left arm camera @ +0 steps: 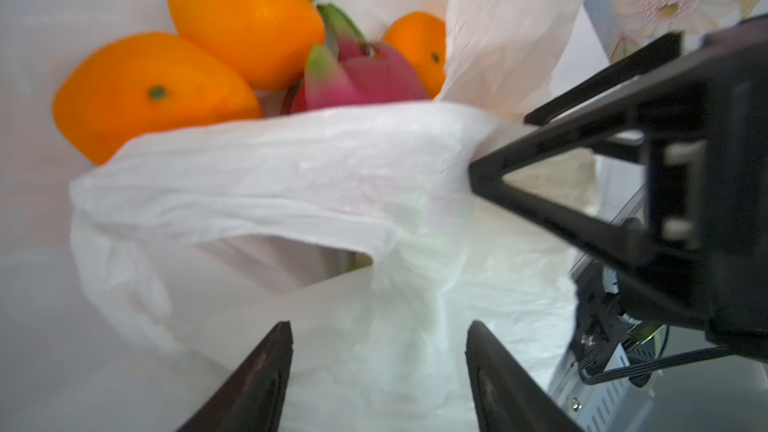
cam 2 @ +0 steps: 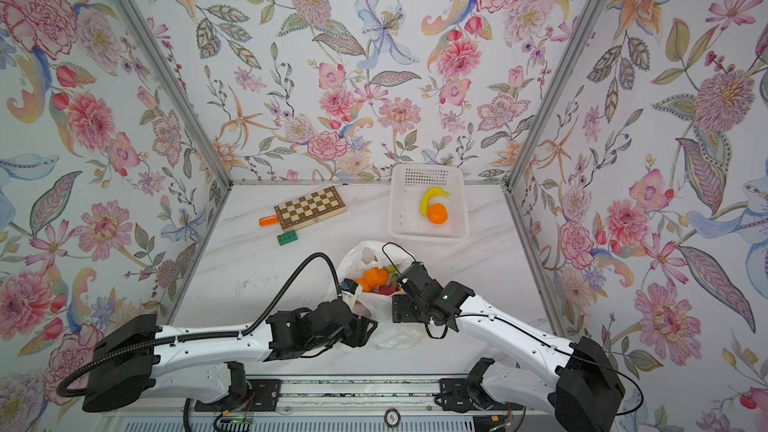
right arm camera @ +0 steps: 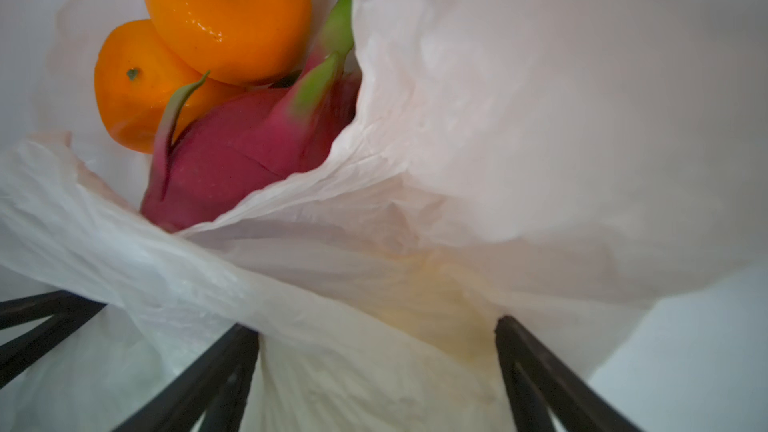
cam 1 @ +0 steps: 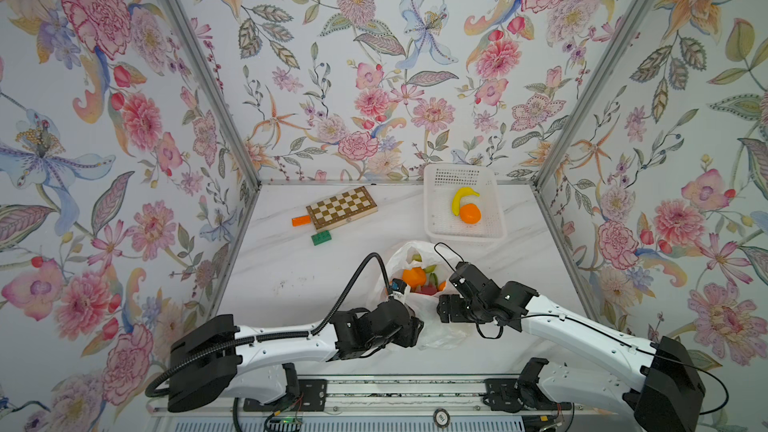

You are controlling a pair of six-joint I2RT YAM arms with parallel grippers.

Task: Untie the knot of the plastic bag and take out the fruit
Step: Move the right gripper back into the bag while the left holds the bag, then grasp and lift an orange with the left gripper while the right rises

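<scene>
Our left gripper (left arm camera: 379, 326) and right gripper (right arm camera: 376, 324) gape open at the mouth of the plastic bag (left arm camera: 291, 168); we pinch single rim layers, spread them left and right, then reach the fruit (left arm camera: 241, 14)

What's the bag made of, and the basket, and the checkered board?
The bag: thin, soft plastic, probably; it crinkles and fruit shows through. The basket: stiff white plastic, it seems, with rows of little holes. The board: looks like wood, brown and cream squares.
</scene>
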